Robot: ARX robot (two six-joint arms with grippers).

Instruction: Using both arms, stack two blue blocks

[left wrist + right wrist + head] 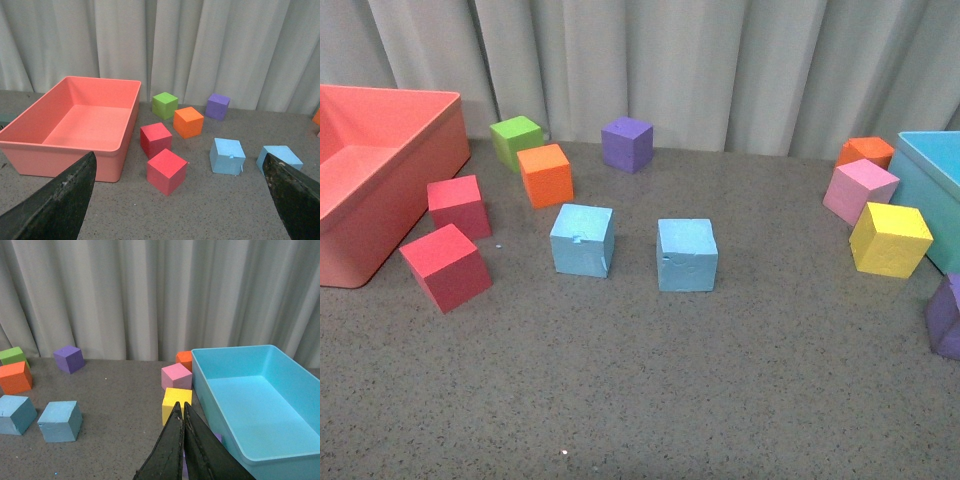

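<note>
Blue blocks [582, 240] [687, 255], two, sit side by side but apart at mid-bench [720, 400], among two red cubes [459, 205] [446, 267], two orange cubes [545, 175] [865, 152], two purple cubes [627, 143] [948, 318], one green cube [516, 140], one pink cube [860, 190], one yellow cube [889, 238] and two bins [430, 165] [925, 200]. My left gripper [178, 156] is spread wide and my right gripper [179, 406] is pressed together, both empty. Each block is pale sky-blue, the left one with a small notch at its front top edge.
</note>
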